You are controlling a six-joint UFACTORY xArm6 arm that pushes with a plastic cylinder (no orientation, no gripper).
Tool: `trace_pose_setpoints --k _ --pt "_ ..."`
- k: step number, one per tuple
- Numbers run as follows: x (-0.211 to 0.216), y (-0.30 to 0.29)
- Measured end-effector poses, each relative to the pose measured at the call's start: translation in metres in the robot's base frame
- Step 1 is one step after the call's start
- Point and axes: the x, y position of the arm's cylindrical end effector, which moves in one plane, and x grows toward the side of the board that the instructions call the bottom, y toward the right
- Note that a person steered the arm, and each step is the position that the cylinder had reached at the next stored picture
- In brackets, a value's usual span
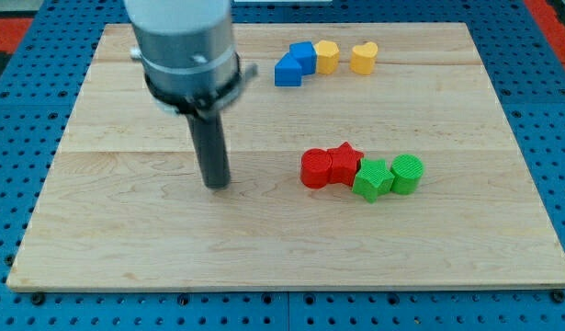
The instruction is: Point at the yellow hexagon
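Note:
The yellow hexagon (327,56) sits near the view's top, just right of a blue cube (303,56) and a blue block (288,71). A yellow heart (363,57) lies a little further right. My tip (216,184) rests on the wooden board (126,230) left of centre, well below and to the left of the yellow hexagon and apart from every block.
A row of blocks lies right of my tip: a red cylinder (315,169), a red star (344,163), a green star (372,178) and a green cylinder (407,173). Blue pegboard (16,184) surrounds the board.

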Motion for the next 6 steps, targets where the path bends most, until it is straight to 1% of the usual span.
trace_pose_setpoints --k 2,3,4,5,6 --pt "-0.125 -0.005" --pt "-0.197 0.004" --pt "-0.25 0.027" --pt "-0.256 0.093" --pt "-0.248 0.141"
